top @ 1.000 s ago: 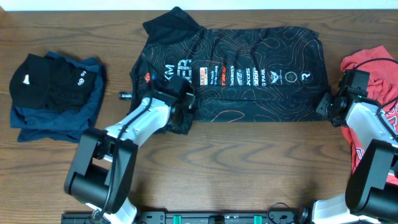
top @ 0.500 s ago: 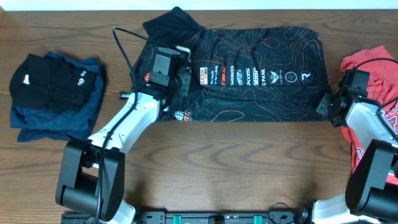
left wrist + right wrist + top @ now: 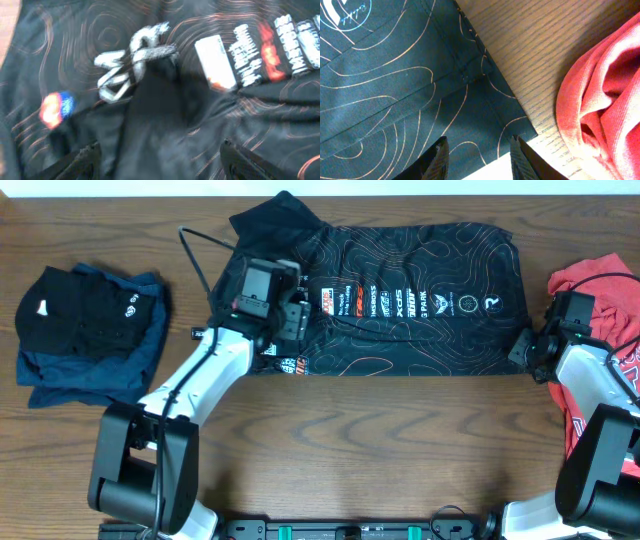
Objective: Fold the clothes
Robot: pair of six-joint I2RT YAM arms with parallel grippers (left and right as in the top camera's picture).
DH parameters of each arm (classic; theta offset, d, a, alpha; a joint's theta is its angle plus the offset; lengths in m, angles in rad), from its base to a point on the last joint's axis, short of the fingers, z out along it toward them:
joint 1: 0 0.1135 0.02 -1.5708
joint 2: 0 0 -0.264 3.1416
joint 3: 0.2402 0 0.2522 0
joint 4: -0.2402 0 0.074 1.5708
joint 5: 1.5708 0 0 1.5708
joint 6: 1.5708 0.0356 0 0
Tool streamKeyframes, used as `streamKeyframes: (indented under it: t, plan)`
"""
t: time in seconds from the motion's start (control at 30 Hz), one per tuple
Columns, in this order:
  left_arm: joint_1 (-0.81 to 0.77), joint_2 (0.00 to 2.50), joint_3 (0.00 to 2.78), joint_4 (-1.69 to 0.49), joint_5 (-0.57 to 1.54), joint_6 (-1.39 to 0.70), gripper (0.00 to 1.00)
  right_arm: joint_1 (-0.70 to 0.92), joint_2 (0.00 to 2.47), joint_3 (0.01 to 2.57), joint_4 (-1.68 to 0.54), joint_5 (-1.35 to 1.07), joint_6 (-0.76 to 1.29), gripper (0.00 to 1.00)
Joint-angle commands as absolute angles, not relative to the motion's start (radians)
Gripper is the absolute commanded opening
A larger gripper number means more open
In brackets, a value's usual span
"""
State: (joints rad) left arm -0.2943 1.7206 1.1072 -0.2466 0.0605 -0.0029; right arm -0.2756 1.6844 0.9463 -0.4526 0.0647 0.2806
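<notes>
Left hand (image 3: 289,316), fingers apart, over jersey (image 3: 420,275) lying left-right.

A dark brown counter (image 3: 380,440) with lengthwise wood grain fills nearly the whole overhead view. A thin pale strip (image 3: 420,185) runs along its far edge; whether it is wall or floor cannot be told. The light is even and soft, leaving only weak shadows.
</notes>
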Motion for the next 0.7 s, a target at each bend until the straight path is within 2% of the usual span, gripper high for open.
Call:
streamKeyframes:
  t: [0.0, 0.13, 0.23, 0.5, 0.6, 0.67]
  plan:
    - [-0.220, 1.703, 1.117, -0.284, 0.033, -0.063, 0.76, -0.270, 1.689, 0.939, -0.453, 0.078, 0.272, 0.39]
    - [-0.142, 1.721, 1.117, -0.336, 0.108, -0.137, 0.57, -0.270, 1.689, 0.939, -0.453, 0.078, 0.273, 0.39]
    - [-0.118, 1.745, 1.111, -0.344, 0.177, -0.137, 0.56, -0.270, 1.689, 0.939, -0.453, 0.078, 0.272, 0.39]
    - [-0.119, 1.833, 1.099, -0.360, 0.176, -0.136, 0.54, -0.270, 1.689, 0.939, -0.453, 0.078, 0.273, 0.39]
    - [-0.119, 1.859, 1.099, -0.352, 0.172, -0.136, 0.40, -0.270, 1.689, 0.939, -0.453, 0.078, 0.273, 0.39]
    - [-0.119, 1.872, 1.099, -0.342, 0.163, -0.135, 0.25, -0.270, 1.689, 0.939, -0.453, 0.078, 0.273, 0.39]
